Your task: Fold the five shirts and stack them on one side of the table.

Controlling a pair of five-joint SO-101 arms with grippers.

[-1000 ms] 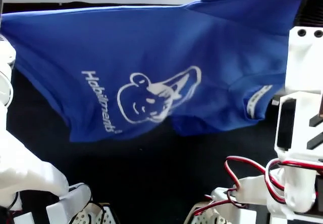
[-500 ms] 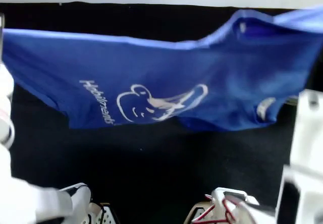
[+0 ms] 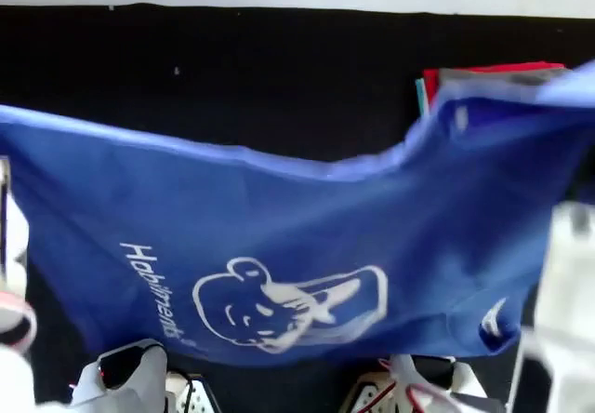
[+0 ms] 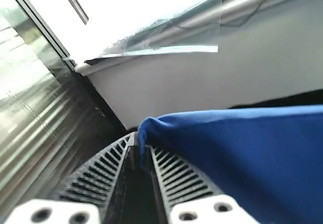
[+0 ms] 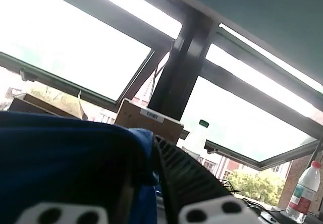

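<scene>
Shirt (image 3: 307, 246) is held spread aloft, one corner pinched in left gripper (image 4: 142, 151), another in right gripper (image 5: 151, 156). Folded stack (image 3: 488, 73) noted at two o'clock.

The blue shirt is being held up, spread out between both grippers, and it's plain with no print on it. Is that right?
Not quite. The blue shirt is held up, spread between the left gripper and the right gripper, but it is not plain. The high view shows a white cartoon print with white lettering beside it.
</scene>
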